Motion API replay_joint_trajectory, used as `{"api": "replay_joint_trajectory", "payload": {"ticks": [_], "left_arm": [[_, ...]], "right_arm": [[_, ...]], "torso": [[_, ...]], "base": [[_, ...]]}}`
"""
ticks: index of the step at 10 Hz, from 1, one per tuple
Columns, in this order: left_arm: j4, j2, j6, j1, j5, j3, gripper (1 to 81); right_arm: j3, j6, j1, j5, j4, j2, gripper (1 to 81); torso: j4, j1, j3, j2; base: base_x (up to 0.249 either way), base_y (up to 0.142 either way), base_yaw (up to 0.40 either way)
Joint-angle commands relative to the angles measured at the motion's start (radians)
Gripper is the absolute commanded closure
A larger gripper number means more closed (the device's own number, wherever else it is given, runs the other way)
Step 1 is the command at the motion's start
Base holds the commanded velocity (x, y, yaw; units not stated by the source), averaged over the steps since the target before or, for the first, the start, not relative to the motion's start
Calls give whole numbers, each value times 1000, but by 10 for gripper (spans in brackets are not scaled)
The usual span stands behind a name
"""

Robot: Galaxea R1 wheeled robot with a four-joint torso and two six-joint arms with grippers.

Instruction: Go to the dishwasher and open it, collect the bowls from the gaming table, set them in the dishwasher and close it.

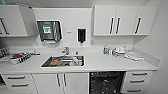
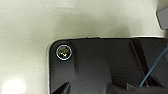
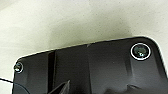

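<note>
Left wrist view: the wide dark wrist plate [image 2: 107, 65] of the left arm faces a pale speckled surface. One rounded corner of the plate shows, with a round ringed fitting [image 2: 64, 52] set in it. A thin blue cable [image 2: 152, 67] runs across the plate's far side. Fingers not discernible.

Right wrist view: the right arm's matching dark plate [image 3: 95, 67] faces the same kind of pale surface, seen slightly tilted. Round ringed fittings sit at two corners, one large [image 3: 140, 51], one small [image 3: 18, 67]. Fingers not discernible.
</note>
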State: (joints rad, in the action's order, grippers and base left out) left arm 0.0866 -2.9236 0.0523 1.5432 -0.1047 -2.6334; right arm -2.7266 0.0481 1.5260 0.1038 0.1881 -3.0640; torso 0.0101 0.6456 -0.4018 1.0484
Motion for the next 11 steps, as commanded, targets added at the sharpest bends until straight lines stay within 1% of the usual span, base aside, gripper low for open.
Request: {"api": "replay_joint_trajectory", "payload": {"ticks": [1, 3, 7, 8, 9, 11], "left_arm": [[2, -5, -2, -48, 48, -2, 10], [2, -7, -2, -48, 48, -2, 10], [2, -13, 3, -48, 49, -2, 10], [2, -11, 3, -48, 49, -3, 10], [2, -13, 3, -50, 49, -11, 10], [2, -17, 3, -48, 49, -16, 10]], "right_arm": [[-4, 7, -57, -55, -13, -12, 10], [1, 6, -55, -55, -35, -14, 10], [-4, 7, -42, -53, -35, -9, 10], [-4, 7, -37, -53, -35, -8, 10], [-1, 7, -36, -53, -35, -8, 10], [-2, 7, -36, -53, -36, -8, 10]], "torso": [[0, -63, 0, -97], [0, -106, 0, -164], [0, -195, 0, -302], [0, -216, 59, -335], [0, -235, 74, -365], [0, -275, 121, -427]], "base": [[0, 0, 0], [0, 0, 0], [0, 0, 0], [0, 0, 0], [0, 0, 0], [0, 0, 0]]}}
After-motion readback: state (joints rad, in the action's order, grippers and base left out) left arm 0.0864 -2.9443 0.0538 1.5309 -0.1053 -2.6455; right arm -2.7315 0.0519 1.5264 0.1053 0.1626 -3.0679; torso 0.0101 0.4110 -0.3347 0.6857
